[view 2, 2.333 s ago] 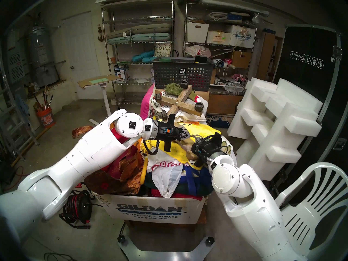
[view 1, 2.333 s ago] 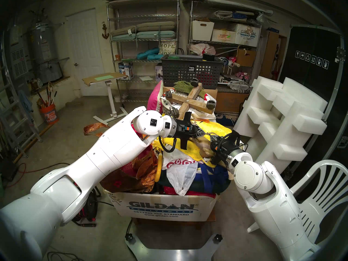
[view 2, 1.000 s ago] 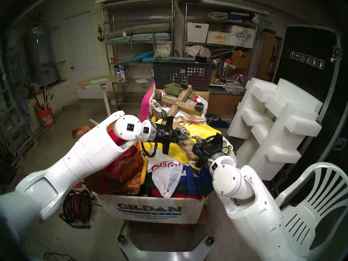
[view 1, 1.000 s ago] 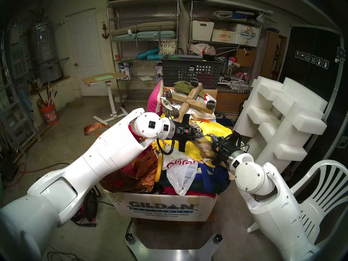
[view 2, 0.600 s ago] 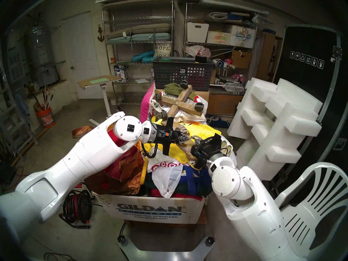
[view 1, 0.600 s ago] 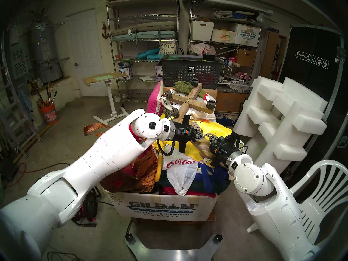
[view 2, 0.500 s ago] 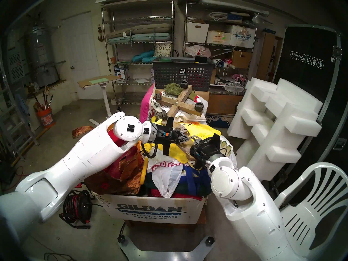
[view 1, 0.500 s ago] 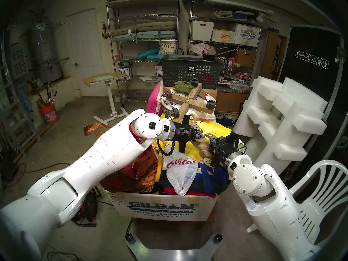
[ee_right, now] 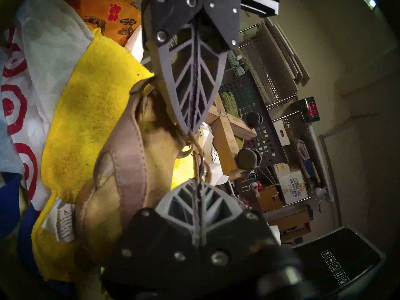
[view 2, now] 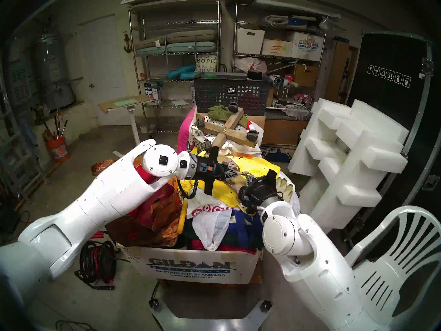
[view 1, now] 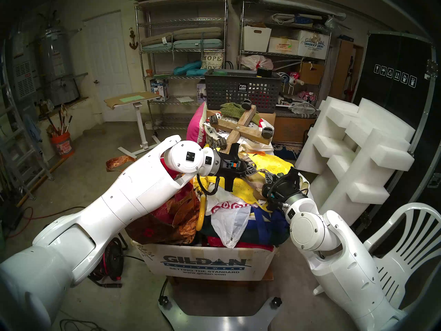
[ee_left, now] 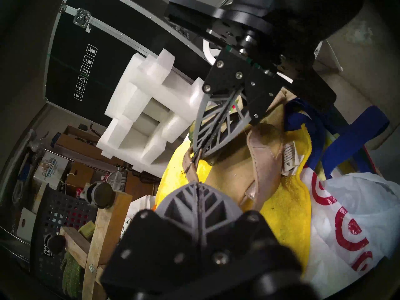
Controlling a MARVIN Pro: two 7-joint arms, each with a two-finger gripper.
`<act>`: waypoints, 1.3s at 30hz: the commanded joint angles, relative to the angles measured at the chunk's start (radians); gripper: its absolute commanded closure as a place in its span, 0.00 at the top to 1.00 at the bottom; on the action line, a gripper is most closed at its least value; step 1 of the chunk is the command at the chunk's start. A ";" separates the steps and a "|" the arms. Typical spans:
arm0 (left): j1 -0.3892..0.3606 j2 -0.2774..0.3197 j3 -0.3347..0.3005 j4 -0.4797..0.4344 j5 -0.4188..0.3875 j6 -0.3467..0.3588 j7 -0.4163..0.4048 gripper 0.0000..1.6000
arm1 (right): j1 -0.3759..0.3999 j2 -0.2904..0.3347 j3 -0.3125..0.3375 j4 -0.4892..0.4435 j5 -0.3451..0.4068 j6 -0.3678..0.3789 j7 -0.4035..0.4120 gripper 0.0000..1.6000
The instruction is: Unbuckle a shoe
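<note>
A tan strappy shoe (view 1: 254, 188) lies on a yellow towel (view 1: 274, 162) on top of a heaped box. It also shows in the left wrist view (ee_left: 259, 154) and the right wrist view (ee_right: 129, 145). My left gripper (view 1: 256, 171) is shut on the shoe's thin strap; its tips show in its own view (ee_left: 197, 183). My right gripper (view 1: 267, 177) faces it a short way off and is shut on the same strap (ee_right: 198, 182). A metal buckle ring (ee_right: 184, 154) hangs between the two grippers. The strap bows loosely between them.
The pile fills a Gildan cardboard box (view 1: 207, 263), with a white and red plastic bag (view 1: 226, 206) in front. A wooden caster cross (view 1: 241, 130) and a grey basket (view 1: 241, 89) stand behind. White foam blocks (view 1: 358, 144) and a white chair (view 1: 410, 239) stand at the right.
My right gripper has turned a little, almost in place. My left gripper has shifted slightly. Both stay shut on the strap.
</note>
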 commanded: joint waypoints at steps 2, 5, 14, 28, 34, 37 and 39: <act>-0.023 0.004 -0.013 -0.020 0.001 0.004 -0.004 0.00 | 0.019 -0.001 0.010 -0.002 -0.016 -0.012 -0.031 0.00; -0.024 0.000 -0.010 -0.017 0.002 0.004 -0.003 0.00 | 0.019 -0.001 0.016 -0.008 -0.007 -0.008 -0.012 0.00; -0.023 -0.010 -0.005 -0.005 0.003 0.008 0.004 0.00 | 0.008 -0.005 0.026 -0.021 -0.007 0.014 0.010 0.16; -0.020 -0.012 -0.004 0.003 0.001 0.003 0.013 0.00 | -0.007 -0.021 0.042 -0.047 -0.018 0.080 0.040 0.37; -0.016 -0.009 -0.005 -0.001 0.000 0.004 0.017 0.00 | -0.020 -0.022 0.051 -0.063 -0.008 0.065 0.028 0.40; -0.015 -0.008 -0.005 -0.001 -0.001 0.003 0.016 0.00 | -0.027 -0.017 0.056 -0.072 -0.001 0.054 0.031 0.41; -0.014 -0.007 -0.005 -0.001 -0.001 0.003 0.017 0.00 | -0.029 -0.021 0.057 -0.077 -0.004 0.066 0.035 0.42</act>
